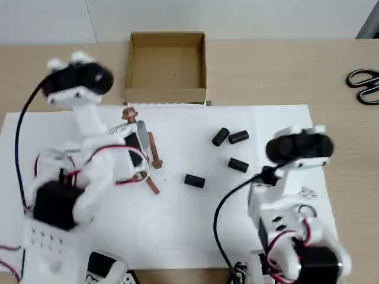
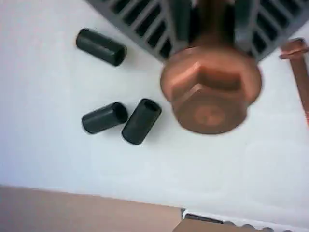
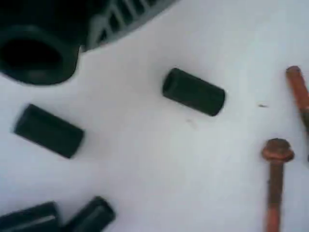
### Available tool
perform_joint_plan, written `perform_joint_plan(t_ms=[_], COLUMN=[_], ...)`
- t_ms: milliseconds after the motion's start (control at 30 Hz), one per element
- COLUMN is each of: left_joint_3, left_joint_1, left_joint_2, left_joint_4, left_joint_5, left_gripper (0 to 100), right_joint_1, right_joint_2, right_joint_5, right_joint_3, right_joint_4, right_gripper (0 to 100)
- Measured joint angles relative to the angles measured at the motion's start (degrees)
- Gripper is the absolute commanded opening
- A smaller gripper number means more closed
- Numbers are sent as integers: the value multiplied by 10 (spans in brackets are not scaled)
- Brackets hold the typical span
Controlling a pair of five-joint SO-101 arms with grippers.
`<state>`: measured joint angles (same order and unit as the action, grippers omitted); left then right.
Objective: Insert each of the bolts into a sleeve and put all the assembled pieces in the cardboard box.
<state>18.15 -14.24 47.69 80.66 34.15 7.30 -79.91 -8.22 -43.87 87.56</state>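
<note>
We see black-handled scissors [image 1: 364, 86] lying between two and three o'clock on the wooden table [image 1: 266, 71], apart from the white sheet [image 1: 177, 231] that covers the table's middle and its six o'clock side. A pale wall [image 1: 237, 18] runs along twelve o'clock.

No writing or numbers can be read. A faint print [image 1: 306, 192] at the white sheet's [image 1: 177, 225] right is too small.

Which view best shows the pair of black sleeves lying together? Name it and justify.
The left wrist view: the sleeve pair lies whole and near, one open end facing the camera. The high view shows the pair whole but far off; the right wrist view cuts it at the frame edge.
</note>
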Motion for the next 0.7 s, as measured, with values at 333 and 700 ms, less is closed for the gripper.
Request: perform_joint_plan(t_ms=[333,700], left_joint_3=[202,276], left_joint_1=[-1,-47], left_joint_2=[144,258], left_joint_4=[-85,-110], left_joint_5=[70,84], left_gripper=[6,6], right_joint_1=[177,301], right_joint_2=[-131,-231], right_joint_5=[-6,53], right_joint_3=[-139,-217], right_joint_4=[-85,-88], right_gripper=[3,3])
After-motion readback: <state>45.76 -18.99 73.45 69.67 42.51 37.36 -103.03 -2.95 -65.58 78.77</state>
